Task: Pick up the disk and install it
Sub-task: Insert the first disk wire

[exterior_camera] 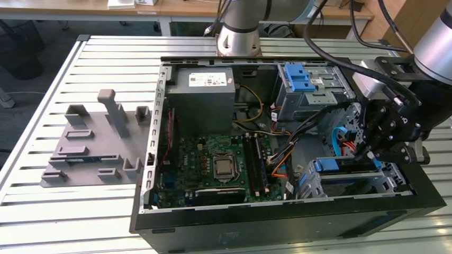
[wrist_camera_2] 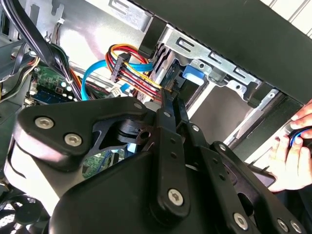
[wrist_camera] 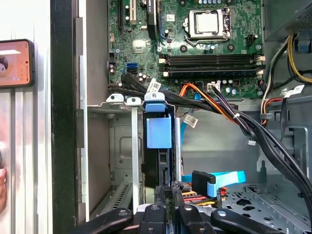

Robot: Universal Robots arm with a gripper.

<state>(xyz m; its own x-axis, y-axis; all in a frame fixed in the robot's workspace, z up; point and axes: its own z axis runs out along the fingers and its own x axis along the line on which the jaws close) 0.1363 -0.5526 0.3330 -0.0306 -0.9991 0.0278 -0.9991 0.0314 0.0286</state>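
The disk [exterior_camera: 344, 165] stands on edge in a slot of the metal drive cage [exterior_camera: 385, 182] at the case's front corner, on the exterior view's right. Its blue carrier tab [wrist_camera: 158, 130] faces the motherboard, and the dark drive body runs back along the slot. The same blue tab [wrist_camera_2: 192, 73] peeks out of the cage in the second wrist view. My gripper [exterior_camera: 363, 155] hangs just over the cage. Its two fingers lie close together, shut, with their tips [wrist_camera: 166, 190] at the disk's cable end. I cannot tell whether they touch it.
Orange, red and blue cables [wrist_camera: 214, 181] crowd the space beside the fingertips. A second cage with blue carriers [exterior_camera: 302, 79] sits further back, next to the grey power-supply box [exterior_camera: 205, 87]. A person's hand [wrist_camera_2: 292, 146] rests outside the case wall. A grey fixture [exterior_camera: 95, 143] lies on the table.
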